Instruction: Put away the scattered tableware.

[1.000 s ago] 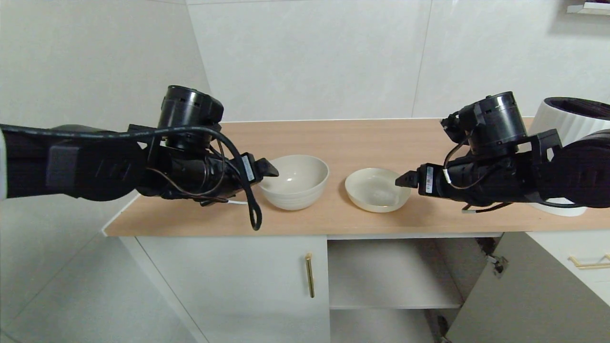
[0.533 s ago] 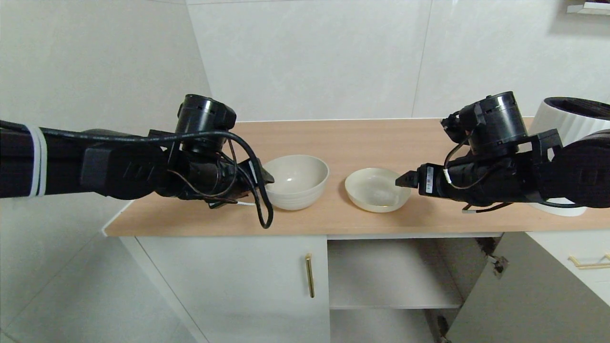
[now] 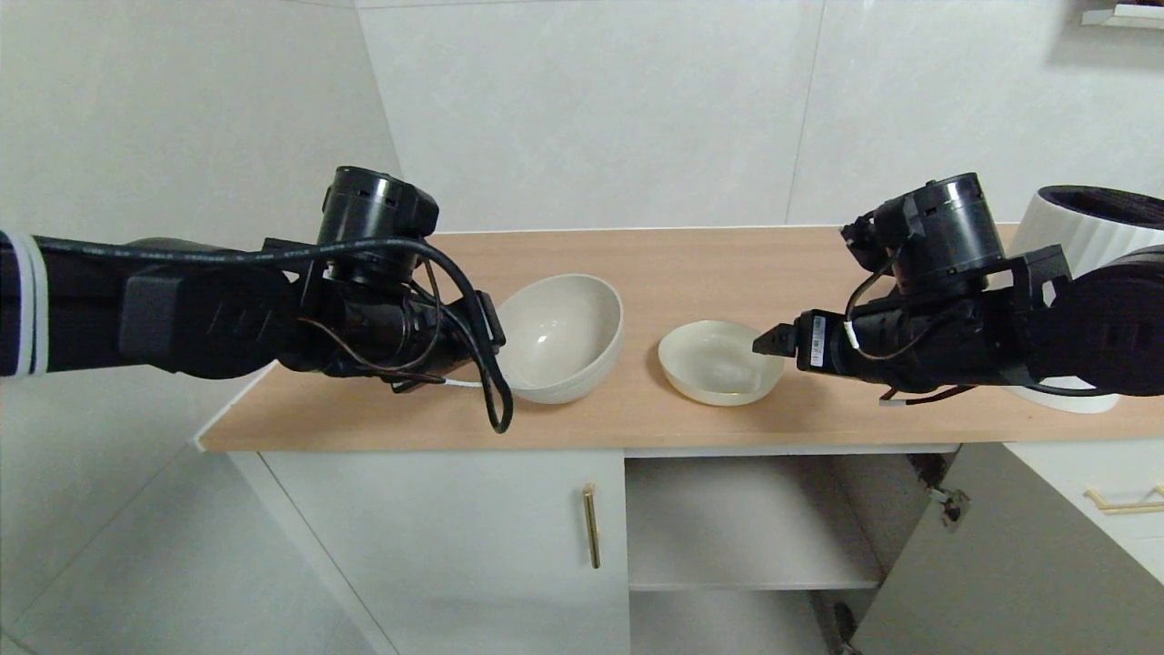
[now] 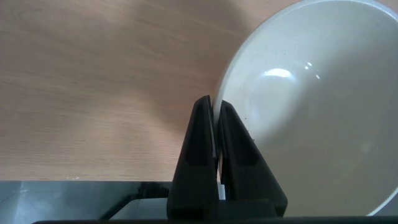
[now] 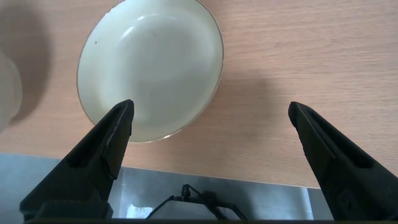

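The left pincer (image 4: 213, 107) is clamped on the deep bowl (image 3: 562, 332) at its 9 o'clock rim. The bowl tilts mouth-toward-arm, its low side seemingly on the surface (image 3: 691, 259). In my judgement a slow, level lift is best, since the thin pinch could slip. The left arm lies low, entering from 9 o'clock. The right pincer (image 5: 209, 107) gapes wide at the shallow bowl's (image 3: 714, 368) 3 o'clock.

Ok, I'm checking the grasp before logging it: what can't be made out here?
Head view: the left gripper's hold on the deep bowl is hidden by its own wrist and cable; whether the bowl's base is off the counter cannot be told.
Left wrist view: the bowl's far rim is cut off by the edge.
Head view: the white ribbed container is cut by the right edge, its foot behind the right arm.
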You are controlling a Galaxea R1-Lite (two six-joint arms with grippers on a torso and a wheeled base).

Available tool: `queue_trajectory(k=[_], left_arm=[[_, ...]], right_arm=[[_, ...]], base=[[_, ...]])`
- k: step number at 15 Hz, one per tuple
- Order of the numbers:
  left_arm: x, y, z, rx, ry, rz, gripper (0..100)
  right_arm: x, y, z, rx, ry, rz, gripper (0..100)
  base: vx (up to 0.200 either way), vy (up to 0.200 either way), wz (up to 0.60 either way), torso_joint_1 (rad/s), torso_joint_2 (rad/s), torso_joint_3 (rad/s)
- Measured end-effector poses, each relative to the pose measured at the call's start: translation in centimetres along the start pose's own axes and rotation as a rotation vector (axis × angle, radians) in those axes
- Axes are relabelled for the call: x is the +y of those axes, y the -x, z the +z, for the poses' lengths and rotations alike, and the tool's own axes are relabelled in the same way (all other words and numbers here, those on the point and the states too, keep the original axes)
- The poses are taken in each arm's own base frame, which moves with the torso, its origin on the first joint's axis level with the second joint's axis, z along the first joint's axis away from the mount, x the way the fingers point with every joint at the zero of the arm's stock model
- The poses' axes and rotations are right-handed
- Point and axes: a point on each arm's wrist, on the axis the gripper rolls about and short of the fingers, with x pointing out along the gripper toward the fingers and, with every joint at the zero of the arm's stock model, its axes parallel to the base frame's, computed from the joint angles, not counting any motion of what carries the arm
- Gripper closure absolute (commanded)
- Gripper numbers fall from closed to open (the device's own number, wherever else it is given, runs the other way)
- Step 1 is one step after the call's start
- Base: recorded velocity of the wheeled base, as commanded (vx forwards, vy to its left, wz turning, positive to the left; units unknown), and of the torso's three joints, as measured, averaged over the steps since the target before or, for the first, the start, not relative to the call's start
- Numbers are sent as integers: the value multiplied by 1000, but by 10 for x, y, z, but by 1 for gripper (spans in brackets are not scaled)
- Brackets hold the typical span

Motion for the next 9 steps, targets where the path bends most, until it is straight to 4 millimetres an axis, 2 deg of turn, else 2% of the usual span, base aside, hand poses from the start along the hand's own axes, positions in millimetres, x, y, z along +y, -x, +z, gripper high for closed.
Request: queue_trajectory(k=[3,5,9], left_arm=[[-1,9,2,-6,-1,-17,100],[-1,18,2,6,-1,-53,100],[-1,29,3,11,-3,-91,100]], right_arm=[[7,-10,-4,-53,6,-81,0],[13,-24,-8,-126,6,-160,0],[19,-52,-20,-134,14,-179,0]], base=[[0,0,0,0,0,0],[0,0,0,0,0,0],[0,0,0,0,0,0]])
